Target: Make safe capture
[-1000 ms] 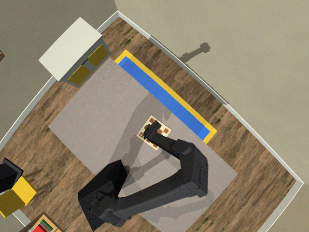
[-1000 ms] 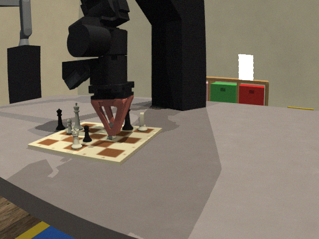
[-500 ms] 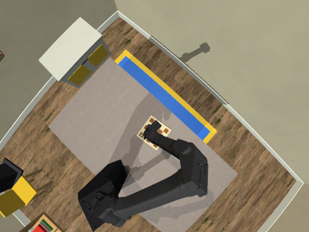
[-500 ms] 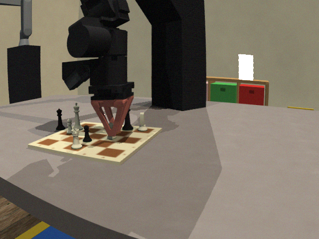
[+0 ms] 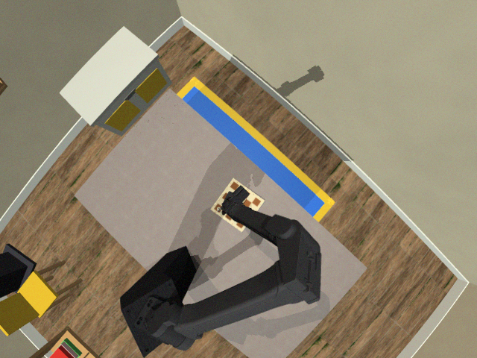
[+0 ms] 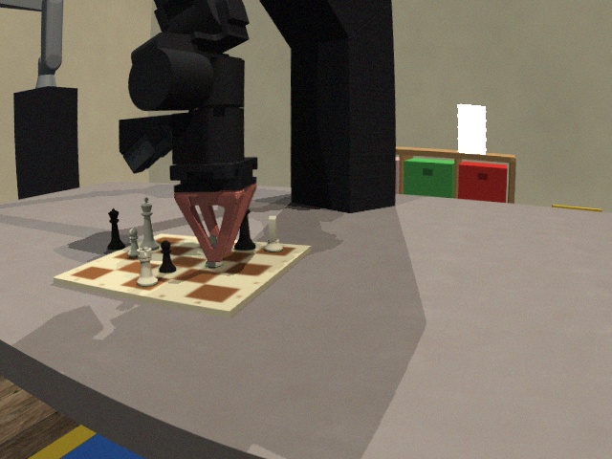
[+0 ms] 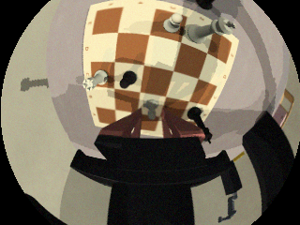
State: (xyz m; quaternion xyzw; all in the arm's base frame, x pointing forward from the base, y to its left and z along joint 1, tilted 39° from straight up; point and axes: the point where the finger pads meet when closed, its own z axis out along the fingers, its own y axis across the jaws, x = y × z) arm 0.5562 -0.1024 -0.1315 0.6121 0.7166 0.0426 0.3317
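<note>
Six pieces at least stand on the board [image 5: 253, 208] [image 6: 170, 297] [image 7: 162, 51]. My gripper [image 5: 233, 201] [image 6: 213, 257] [image 7: 151, 111] is about a third open, fingers straddling a pale piece [image 6: 213, 264] [image 7: 151, 109]; can't tell if they touch. Exterior view, from the fingertips: black pawn [image 6: 166, 257] [image 7: 127, 79] at nine, white rook [image 6: 145, 269] [image 7: 97, 80] at eight, crowned black piece [image 6: 114, 231] [image 7: 204, 4] upright off-board at ten.

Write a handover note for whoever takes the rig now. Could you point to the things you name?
Gripper [image 5: 232, 203] [image 6: 213, 257] [image 7: 151, 111]: down at the board [image 6: 230, 312], fingers either side of a light piece [image 6: 212, 240] [image 7: 151, 109]; grip unconfirmed.
Black queen [image 6: 115, 237] [image 7: 204, 4] stands upright on the table, off the board, probably the taken piece.
White rook [image 6: 146, 273] [image 7: 99, 77] and black pawn [image 6: 166, 259] [image 7: 127, 79] are on the board.
Left, likely: light piece upright inside its square, fingers off it, check squares, arm away.
</note>
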